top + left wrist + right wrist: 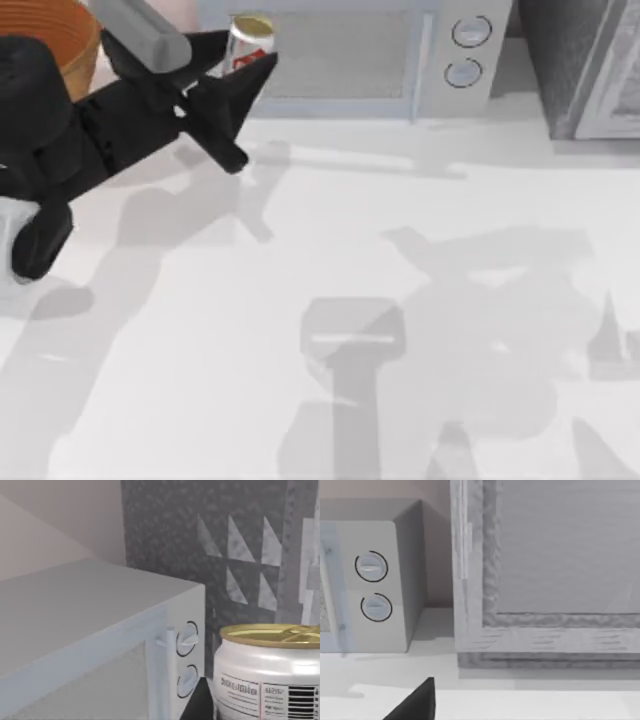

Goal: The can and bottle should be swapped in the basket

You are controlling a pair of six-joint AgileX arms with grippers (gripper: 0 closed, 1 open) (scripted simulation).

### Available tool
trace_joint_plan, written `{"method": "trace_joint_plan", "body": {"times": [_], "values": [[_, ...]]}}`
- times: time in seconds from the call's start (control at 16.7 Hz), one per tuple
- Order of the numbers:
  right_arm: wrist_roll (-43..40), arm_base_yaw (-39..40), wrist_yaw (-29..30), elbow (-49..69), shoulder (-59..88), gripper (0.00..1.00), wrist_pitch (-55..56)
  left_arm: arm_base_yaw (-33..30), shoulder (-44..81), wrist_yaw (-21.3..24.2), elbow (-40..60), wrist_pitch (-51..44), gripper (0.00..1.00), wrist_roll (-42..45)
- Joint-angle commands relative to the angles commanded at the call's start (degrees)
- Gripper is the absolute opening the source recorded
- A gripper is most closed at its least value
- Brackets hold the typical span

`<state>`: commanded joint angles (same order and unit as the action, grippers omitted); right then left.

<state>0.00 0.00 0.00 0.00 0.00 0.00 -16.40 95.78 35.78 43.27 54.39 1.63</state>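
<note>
Left gripper (232, 92) sits at the table's eleven o'clock, its jaws clamped on the can (245, 44), which stands upright, long axis vertical, gold top up. Microwave (400, 55) stands just beside the can toward three o'clock; the basket (70, 35) lies toward nine o'clock. Whether the right gripper's (415, 702) jaws are apart, I cannot tell.

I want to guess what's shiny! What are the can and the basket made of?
The can looks like metal: smooth glossy white wall with a printed label and a dull gold top. The basket, at the table's far left, looks like woven wicker: orange-brown with ribbed inner walls, matte. It's a rendered scene, so these are guesses.
</note>
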Motion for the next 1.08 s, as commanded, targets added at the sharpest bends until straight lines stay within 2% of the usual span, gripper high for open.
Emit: {"method": "trace_joint_plan", "body": {"times": [1.08], "values": [[0.0,0.0,0.0,0.0,0.0,1.0,0.0,-5.81,38.47,23.37,18.43,17.47,0.0,-0.24]]}}
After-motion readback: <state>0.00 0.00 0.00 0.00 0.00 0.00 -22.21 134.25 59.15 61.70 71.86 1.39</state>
